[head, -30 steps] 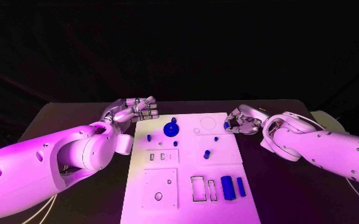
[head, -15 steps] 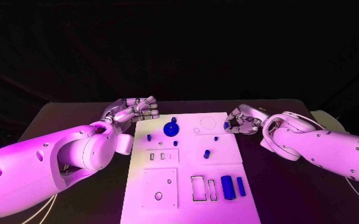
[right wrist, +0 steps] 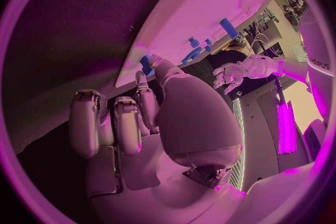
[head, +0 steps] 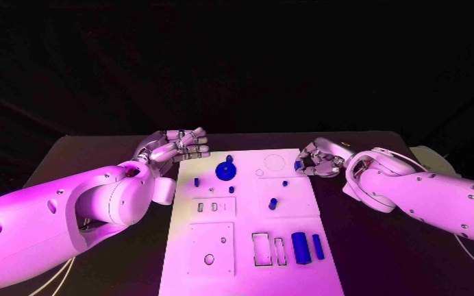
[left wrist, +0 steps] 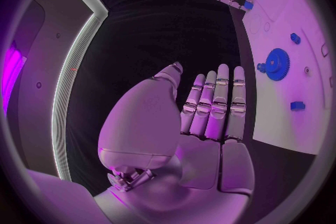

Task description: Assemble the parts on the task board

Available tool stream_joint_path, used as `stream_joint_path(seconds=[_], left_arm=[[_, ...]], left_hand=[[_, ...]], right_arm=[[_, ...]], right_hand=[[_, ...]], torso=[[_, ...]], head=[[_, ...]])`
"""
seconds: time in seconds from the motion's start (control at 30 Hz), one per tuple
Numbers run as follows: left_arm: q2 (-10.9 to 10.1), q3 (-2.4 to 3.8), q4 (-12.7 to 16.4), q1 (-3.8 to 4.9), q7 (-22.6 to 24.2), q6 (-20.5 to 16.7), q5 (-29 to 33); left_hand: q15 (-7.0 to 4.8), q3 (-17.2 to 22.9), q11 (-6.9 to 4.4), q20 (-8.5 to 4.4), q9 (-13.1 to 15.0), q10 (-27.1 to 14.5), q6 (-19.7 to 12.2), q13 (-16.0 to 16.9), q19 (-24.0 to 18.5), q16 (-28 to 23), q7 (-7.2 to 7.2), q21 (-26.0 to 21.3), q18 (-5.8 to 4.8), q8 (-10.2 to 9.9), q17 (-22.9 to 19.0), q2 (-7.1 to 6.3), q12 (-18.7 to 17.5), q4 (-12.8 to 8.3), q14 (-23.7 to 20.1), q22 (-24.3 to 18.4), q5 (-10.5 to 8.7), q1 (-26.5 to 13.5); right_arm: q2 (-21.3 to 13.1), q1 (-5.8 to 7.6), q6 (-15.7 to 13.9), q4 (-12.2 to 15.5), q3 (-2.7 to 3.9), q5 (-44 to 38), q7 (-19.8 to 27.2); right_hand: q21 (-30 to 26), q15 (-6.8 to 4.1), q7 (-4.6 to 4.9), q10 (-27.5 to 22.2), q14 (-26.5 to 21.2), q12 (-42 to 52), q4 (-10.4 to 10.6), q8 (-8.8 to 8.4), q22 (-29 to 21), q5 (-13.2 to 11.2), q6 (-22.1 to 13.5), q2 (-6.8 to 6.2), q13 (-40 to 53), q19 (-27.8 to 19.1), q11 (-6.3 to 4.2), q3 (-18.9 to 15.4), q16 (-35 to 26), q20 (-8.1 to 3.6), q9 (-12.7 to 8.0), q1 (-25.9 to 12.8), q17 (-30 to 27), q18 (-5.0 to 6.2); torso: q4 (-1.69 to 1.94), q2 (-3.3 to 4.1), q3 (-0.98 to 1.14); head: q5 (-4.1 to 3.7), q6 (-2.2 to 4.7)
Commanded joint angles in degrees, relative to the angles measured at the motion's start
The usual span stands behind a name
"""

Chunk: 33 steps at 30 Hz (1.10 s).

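The white task board (head: pixel 247 241) lies lengthwise in the middle of the table. On it are a blue gear (head: pixel 226 170), several small blue pegs such as one at mid-board (head: pixel 272 203), and two blue cylinders (head: pixel 300 248) near the front. My right hand (head: pixel 318 159) hovers at the board's far right edge and pinches a small blue part (head: pixel 298 164) between thumb and a finger; the part (right wrist: pixel 145 64) also appears at the fingertips in the right wrist view. My left hand (head: pixel 178 145) hangs beside the board's far left corner, its fingers (left wrist: pixel 213 103) straight and holding nothing.
The black table (head: pixel 89 152) extends on both sides of the board. Empty slots and holes (head: pixel 262 249) mark the board's near half, and a round recess (head: pixel 275 163) lies close to my right hand. The gear (left wrist: pixel 276 64) is near my left hand.
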Motion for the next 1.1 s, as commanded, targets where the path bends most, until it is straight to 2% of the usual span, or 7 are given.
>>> stream_joint_path(seconds=[0.03, 0.8, 1.1], left_arm=[[0.1, 0.04, 0.2, 0.05, 0.1, 1.0, 0.1], [0.0, 0.04, 0.2, 0.05, -0.1, 1.1, 0.1], [0.0, 0.04, 0.2, 0.05, -0.2, 1.1, 0.1]], left_hand=[[0.19, 0.0, -0.03, 0.3, 0.0, -0.2, 0.0, 0.0, -0.1, -0.4, 0.2, -0.2, 0.71, -0.4, 0.1, 0.61, -0.2, -0.3, 0.1, -0.1, 0.05, 0.2], [0.2, 0.0, 0.0, 0.31, 0.0, -0.3, -0.1, 0.0, -0.2, -0.4, 0.23, -0.2, 0.71, -0.4, 0.1, 0.63, -0.2, -0.3, 0.0, -0.1, 0.04, 0.2], [0.22, -0.1, 0.03, 0.31, 0.0, -0.3, -0.1, 0.0, -0.2, -0.5, 0.26, -0.3, 0.71, -0.5, 0.1, 0.62, -0.3, -0.3, 0.0, -0.1, 0.04, 0.2]], right_arm=[[0.1, -0.04, -0.1, 0.0, 0.0, -0.4, -0.4], [0.4, -0.04, 0.3, 0.1, 0.0, -0.6, -0.6], [0.6, -0.05, 0.4, 0.0, 0.0, -0.7, -0.5]], right_hand=[[-0.2, -0.05, 0.01, -0.6, 5.5, -0.5, 0.0, -0.42, 4.2, -0.3, -0.5, 0.08, 1.7, 0.0, -0.02, -0.5, 0.2, -0.08, -0.1, -0.6, 13.3, -0.15], [-0.3, 0.4, 0.6, -1.3, 5.6, -1.2, -0.2, -1.39, 4.2, -0.9, -2.5, -0.18, 1.1, -0.1, 0.52, -1.1, 0.3, 0.31, -0.6, -0.5, 13.4, -0.14], [-0.1, 0.32, 0.3, -0.7, 5.6, -0.6, -0.4, -0.4, 4.5, -0.8, -0.9, 0.94, 1.7, 0.1, 0.29, -0.7, 0.3, 0.37, -0.3, 0.2, 13.5, -0.18]], torso=[[0.03, 0.0, 0.01], [0.04, -0.01, -0.01], [0.03, 0.0, 0.01]], head=[[-0.08, 0.01], [-0.1, -0.14], [-0.06, -0.21]])
